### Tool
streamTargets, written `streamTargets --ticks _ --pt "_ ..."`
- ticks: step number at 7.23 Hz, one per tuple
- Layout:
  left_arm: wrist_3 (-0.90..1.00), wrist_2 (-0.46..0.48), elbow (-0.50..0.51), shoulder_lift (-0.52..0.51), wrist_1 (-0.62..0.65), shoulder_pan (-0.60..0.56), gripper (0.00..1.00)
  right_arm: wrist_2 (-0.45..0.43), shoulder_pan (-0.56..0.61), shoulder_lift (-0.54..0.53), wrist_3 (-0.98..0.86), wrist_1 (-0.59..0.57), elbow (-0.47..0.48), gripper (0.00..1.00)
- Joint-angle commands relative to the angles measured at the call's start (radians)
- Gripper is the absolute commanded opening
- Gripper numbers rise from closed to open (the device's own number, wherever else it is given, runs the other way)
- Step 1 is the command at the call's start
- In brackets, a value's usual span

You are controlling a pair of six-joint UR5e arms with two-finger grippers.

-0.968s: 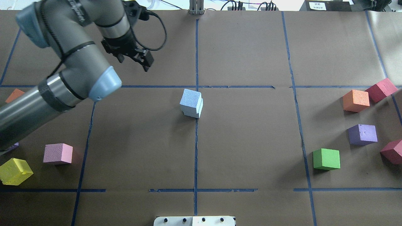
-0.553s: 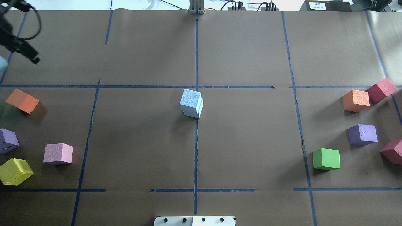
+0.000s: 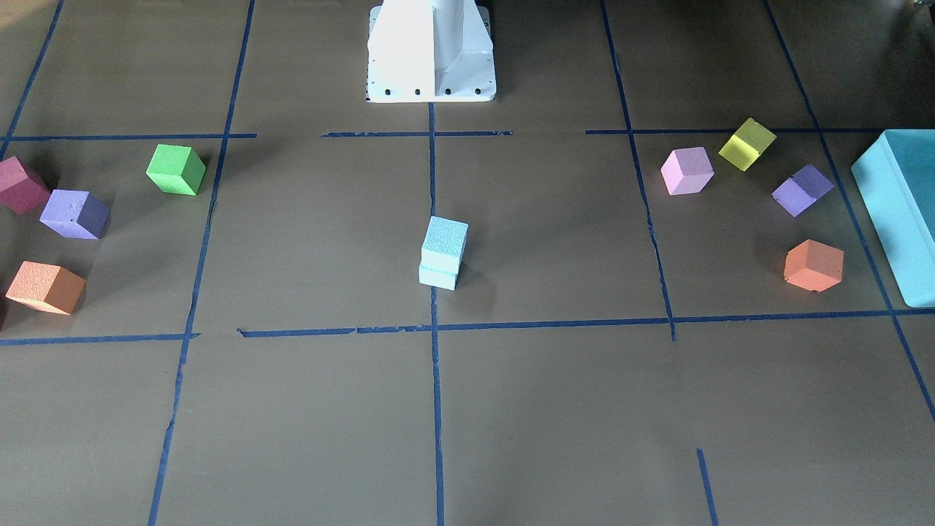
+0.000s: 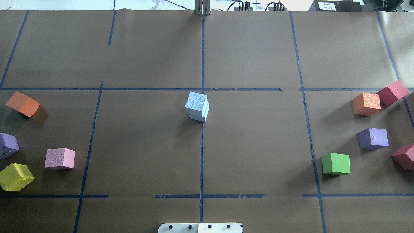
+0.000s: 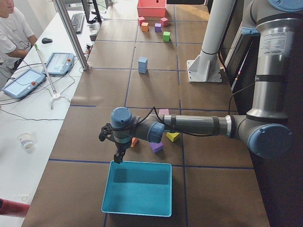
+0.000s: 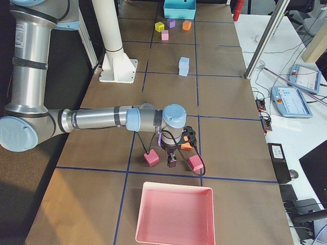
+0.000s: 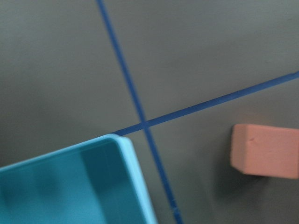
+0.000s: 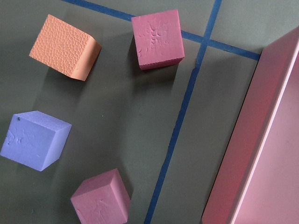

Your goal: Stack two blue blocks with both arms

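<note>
Worktop (image 4: 258, 145). Left arm (image 5: 199, 125) out by teal box (image 5: 137, 194), right arm (image 6: 97, 120) by pink tray (image 6: 176, 214). Left gripper (image 5: 117, 156), right gripper (image 6: 172, 161): open or closed, can't tell. 2 blue blocks stacked at centre: pale, grainy, top block (image 4: 195, 99) slightly offset on bottom block (image 4: 200, 117).

You're seeing the left arm (image 5: 199, 125) swinging out of the overhead view, uncovering the orange cube (image 4: 22, 103) and purple cube (image 4: 8, 145); the teal box (image 5: 142, 164) is now lying just beneath the left gripper (image 5: 117, 160).
</note>
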Motion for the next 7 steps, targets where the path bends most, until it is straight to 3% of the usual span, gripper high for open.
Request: streamTargets --ticks 1,3,7 --pt "-0.002 0.007 -0.042 -0.004 0.144 -0.016 1.0 0.017 -0.004 0.0 0.005 0.0 0.0 1.0" --pt "0.014 0.023 -0.09 0.001 0.236 -0.004 1.0 0.048 -0.004 0.0 0.004 0.0 -0.003 1.0" --pt "0.021 0.034 -0.113 0.008 0.237 -0.007 1.0 0.048 -0.004 0.0 0.005 0.0 -0.003 1.0"
